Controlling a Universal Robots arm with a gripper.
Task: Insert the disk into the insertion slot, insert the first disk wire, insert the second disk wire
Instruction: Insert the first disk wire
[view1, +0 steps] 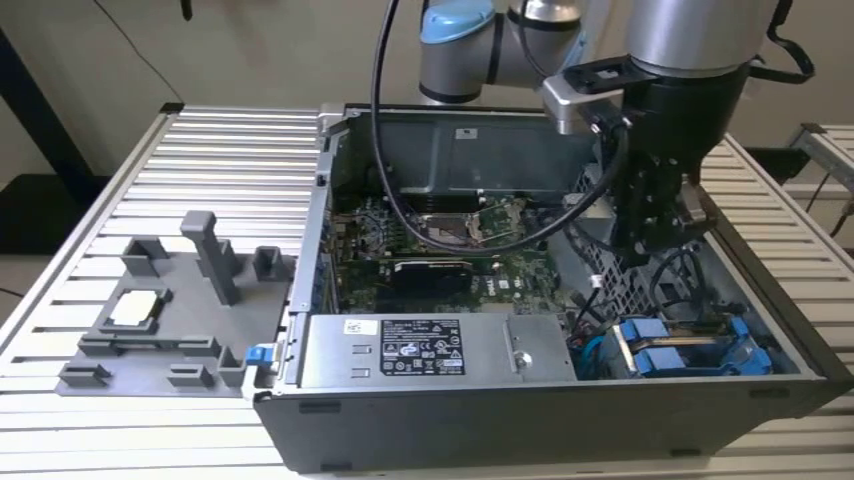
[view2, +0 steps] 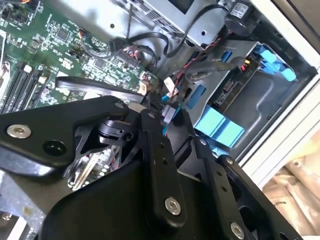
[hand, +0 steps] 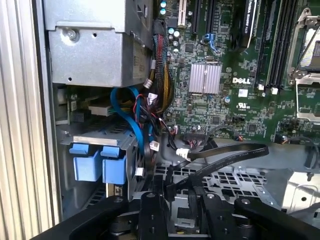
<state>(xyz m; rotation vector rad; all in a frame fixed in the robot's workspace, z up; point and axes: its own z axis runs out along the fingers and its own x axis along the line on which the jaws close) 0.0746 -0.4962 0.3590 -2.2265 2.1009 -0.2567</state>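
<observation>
The black computer case (view1: 534, 420) lies open on a slatted metal table. In its near corner, at the exterior view's right, the disk with its bright blue carrier tabs (view1: 661, 350) (view2: 217, 125) (hand: 100, 165) sits inside the insertion slot of the grey drive cage (view2: 260, 100) (hand: 95, 140). My gripper (view1: 641, 255) (view2: 170, 120) (hand: 175, 192) hangs inside the case over the perforated metal cage, a short way from the disk. Its black fingers (hand: 150, 200) are closed on the end of a flat black disk wire (hand: 225, 155), which curves back toward the motherboard.
A grey power supply with a white label (view1: 414, 350) lies beside the drive cage. The green motherboard (view1: 441, 250) fills the case floor. Blue, black and red cables (hand: 145, 110) crowd the gap near the disk. A grey plastic fixture (view1: 174, 300) stands on the table at the exterior view's left.
</observation>
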